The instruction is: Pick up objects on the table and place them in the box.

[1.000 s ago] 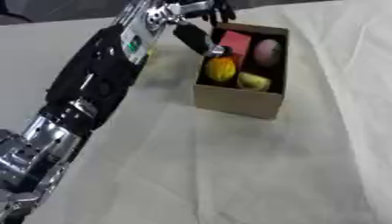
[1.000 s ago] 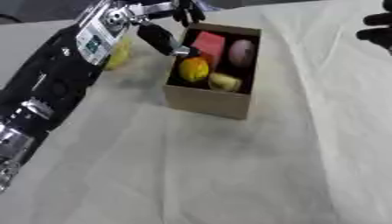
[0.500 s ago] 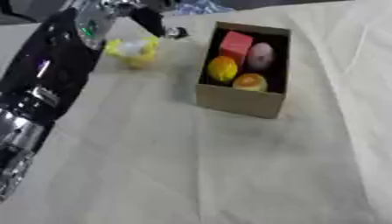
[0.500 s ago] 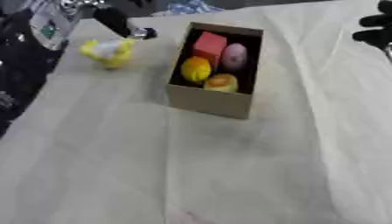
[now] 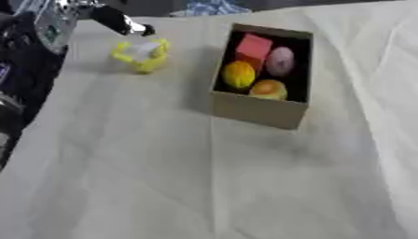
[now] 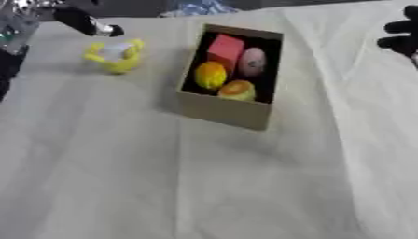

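A cardboard box (image 5: 260,109) stands on the pale cloth right of centre. Inside lie a red block (image 5: 253,45), a pinkish oval thing (image 5: 280,60), a yellow-orange round thing (image 5: 238,74) and an orange-yellow one (image 5: 268,88). A yellow and white object (image 5: 142,53) lies on the cloth left of the box. My left hand (image 5: 122,22) reaches in from the upper left, just above and beside that object, one finger stretched out and holding nothing. My right hand (image 6: 401,34) shows as dark fingers at the right edge, away from the box.
The table is covered by a wrinkled pale cloth (image 5: 204,186). My left arm (image 5: 29,60) fills the left edge. A blue-white thing (image 5: 214,7) lies beyond the far edge of the table.
My left hand has drawn back from above the box to the upper left. The yellow and white object, hidden behind the arm before, now lies in plain sight.
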Robot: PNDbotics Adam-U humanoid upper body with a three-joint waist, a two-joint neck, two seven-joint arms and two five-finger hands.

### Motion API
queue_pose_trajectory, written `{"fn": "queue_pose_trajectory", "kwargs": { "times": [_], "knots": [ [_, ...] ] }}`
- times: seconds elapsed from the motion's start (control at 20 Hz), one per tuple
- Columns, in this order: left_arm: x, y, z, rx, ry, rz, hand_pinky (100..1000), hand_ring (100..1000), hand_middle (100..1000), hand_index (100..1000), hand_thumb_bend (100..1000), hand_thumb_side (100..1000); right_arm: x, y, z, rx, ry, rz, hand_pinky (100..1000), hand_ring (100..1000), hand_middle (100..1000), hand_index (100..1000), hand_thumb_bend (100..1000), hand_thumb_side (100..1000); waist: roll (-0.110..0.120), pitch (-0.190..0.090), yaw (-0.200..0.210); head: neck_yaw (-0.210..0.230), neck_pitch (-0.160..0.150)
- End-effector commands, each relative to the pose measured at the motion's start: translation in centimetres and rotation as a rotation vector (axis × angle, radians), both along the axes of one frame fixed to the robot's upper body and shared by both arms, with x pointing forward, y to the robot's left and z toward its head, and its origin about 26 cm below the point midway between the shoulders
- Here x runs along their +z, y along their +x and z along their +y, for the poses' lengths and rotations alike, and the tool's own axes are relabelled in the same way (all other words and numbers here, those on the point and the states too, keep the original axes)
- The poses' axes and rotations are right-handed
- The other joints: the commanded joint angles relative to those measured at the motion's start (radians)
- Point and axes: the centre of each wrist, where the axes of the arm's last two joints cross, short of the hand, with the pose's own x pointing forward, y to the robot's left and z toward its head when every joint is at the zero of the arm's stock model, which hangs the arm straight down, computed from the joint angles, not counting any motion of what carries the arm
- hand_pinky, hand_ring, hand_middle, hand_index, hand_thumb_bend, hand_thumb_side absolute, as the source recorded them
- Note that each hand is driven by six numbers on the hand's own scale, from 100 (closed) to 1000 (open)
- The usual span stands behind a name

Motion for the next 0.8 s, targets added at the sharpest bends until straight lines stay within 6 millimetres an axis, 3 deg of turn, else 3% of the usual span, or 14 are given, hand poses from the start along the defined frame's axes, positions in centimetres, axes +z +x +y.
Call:
{"fn": "queue_pose_trajectory", "kwargs": {
  "times": [0.05,0.8],
  "knots": [
    [1.5,-0.3,1.4,0.020,-0.013,-0.014,815,748,751,868,570,455,1.1,-0.3,-0.3,-0.010,-0.028,-0.036,900,760,748,890,100,711,-0.006,-0.014,-0.002,0.006,-0.016],
    [0.1,0.0,2.7,0.055,0.039,0.109,829,771,772,874,581,412,1.2,-0.3,-0.3,-0.016,-0.028,-0.037,900,758,747,889,100,717,-0.004,0.003,-0.003,0.011,-0.024]
  ]
}}
